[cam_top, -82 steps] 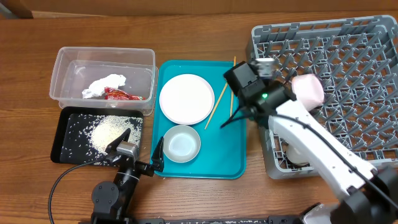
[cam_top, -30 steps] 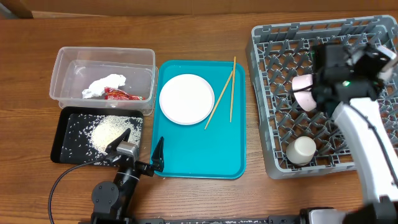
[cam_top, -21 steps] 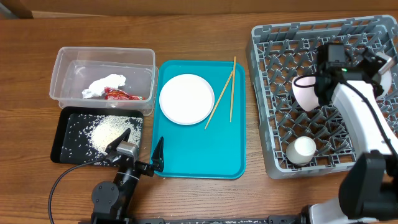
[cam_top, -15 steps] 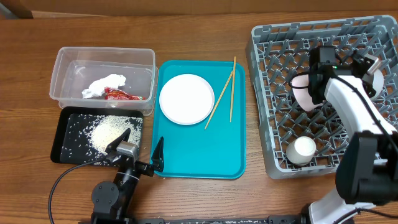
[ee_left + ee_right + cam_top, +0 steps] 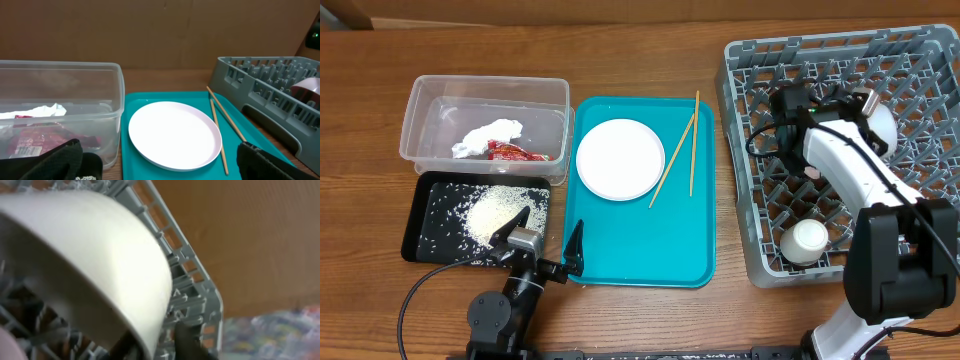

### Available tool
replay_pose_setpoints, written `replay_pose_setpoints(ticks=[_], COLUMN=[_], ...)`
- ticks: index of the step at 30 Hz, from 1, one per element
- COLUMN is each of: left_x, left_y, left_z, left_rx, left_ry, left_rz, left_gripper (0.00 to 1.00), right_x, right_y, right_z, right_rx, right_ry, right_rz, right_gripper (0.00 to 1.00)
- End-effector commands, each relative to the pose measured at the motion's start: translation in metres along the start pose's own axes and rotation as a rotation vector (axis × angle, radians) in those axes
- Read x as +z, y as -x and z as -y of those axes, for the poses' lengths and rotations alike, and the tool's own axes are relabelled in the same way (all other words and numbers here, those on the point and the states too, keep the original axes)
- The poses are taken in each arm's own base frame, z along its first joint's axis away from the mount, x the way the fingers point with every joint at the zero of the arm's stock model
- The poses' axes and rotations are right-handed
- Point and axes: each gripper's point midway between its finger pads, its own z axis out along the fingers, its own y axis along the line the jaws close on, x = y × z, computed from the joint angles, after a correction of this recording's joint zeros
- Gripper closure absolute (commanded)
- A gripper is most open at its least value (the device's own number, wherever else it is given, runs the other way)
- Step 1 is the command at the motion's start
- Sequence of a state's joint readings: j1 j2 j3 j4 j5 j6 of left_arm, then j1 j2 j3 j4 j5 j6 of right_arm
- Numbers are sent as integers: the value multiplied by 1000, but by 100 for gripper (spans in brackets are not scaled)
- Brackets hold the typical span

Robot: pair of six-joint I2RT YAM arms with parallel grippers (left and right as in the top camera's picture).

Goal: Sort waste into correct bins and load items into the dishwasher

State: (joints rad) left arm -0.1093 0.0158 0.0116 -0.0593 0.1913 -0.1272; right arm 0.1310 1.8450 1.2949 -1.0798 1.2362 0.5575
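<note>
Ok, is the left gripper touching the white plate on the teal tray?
Apart. The overhead view shows the left gripper open at the front left corner of the teal tray, with bare tray between it and the white plate.

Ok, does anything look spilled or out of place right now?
Nothing spilled: the loose white rice grains are scattered but appear to lie inside the shallow black rectangular tray. The two thin wooden chopsticks lie splayed on the teal serving tray, one tip poking past its far rim.
</note>
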Motion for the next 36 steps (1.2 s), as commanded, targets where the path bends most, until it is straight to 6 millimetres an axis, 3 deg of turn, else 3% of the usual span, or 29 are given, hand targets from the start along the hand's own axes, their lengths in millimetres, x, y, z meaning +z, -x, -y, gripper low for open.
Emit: replay_pose_setpoints(ticks=[1,5,8,10,17,19,25,31,36], left_x=[0,0,0,0,0,0,0,0,0], left_y=[0,0,0,0,0,0,0,0,0], left_z=[0,0,0,0,0,0,0,0,0], left_rx=[-6,-6,-6,-6,-6,-6,-6,-6,-6], left_ry=[-3,-3,-3,-3,-3,-3,-4,-3,-3], left_rz=[8,8,8,8,8,8,8,8,8], left_gripper=[0,0,0,0,0,0,0,0,0], right_x=[-9,-38,-78,-113,-278,-300,-289,-242,-223], right_y=[-3,5,14,16,-8,-16,-29,-35,-51], right_z=[-4,0,-12,-26,-97,-112,-160,-203,-233], right_rx=[-37,46,70,62,-167,-193,-193,-143,-141], right_ry=[13,80,260,434,1249,1345,1322,1203,1169], right_rz=[7,22,-3,-49,-190,-204,-188,-209,-275], right_gripper=[64,46,36,34,35,38,44,46,56])
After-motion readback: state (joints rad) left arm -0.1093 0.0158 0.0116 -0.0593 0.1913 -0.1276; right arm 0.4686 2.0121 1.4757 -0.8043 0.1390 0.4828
